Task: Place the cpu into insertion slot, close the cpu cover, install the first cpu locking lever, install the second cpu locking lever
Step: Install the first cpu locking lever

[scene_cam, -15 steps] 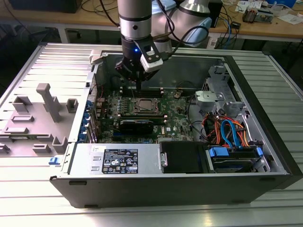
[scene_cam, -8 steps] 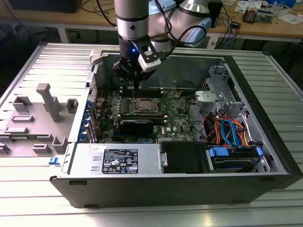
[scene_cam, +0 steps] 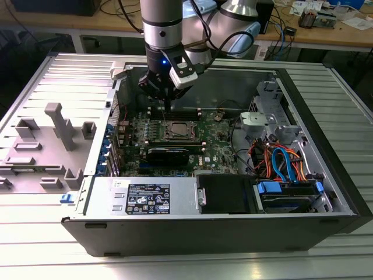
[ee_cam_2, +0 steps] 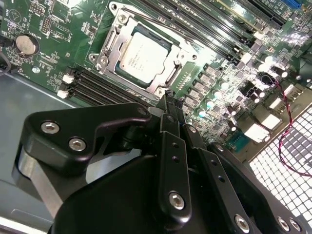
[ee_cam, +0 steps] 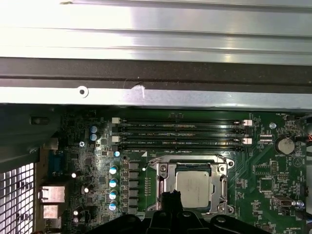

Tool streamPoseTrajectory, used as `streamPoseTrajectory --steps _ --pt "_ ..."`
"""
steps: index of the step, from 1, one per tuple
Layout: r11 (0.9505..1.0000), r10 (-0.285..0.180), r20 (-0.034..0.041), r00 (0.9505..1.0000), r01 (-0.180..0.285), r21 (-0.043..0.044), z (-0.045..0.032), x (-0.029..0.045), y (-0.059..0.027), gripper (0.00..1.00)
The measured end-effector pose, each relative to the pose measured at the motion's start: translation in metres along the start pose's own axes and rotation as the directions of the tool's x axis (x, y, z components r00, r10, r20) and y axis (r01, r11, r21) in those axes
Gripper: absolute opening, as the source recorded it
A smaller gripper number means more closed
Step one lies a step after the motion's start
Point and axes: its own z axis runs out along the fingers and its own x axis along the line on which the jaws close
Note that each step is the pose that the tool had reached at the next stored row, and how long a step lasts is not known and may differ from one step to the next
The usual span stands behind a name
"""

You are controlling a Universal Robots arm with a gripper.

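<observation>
Second wrist view: cpu (ee_cam_2: 145, 57) sits in the slot (ee_cam_2: 158, 40), cover (ee_cam_2: 108, 51) around it, and the gripper (ee_cam_2: 168, 97) is pinched together on nothing just beside it. Chip's light and fragile, I'd reckon, so edges only.

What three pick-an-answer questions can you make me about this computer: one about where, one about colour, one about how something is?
1. Where is the cpu?
A in the insertion slot
B on the floor
C in a person's hand

2. What colour is the circuit board?
A red
B green
C yellow

3. How is the cpu cover?
A lying flat over the cpu
B standing straight up
C taken off

Answers:
1 A: its silver face sits inside the socket frame.
2 B: green shows all round the socket.
3 A: its frame lies flat round the chip.
</observation>
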Motion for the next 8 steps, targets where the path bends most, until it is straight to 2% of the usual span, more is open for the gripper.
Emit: streamPoseTrajectory --steps 6,8 --pt "1.0 0.0 0.0 1.0 0.0 0.0 -0.0004 0.0084 0.0002 0.11" --pt "1.0 0.0 0.0 1.0 0.0 -0.0001 -0.0007 0.0154 0.0003 0.11"
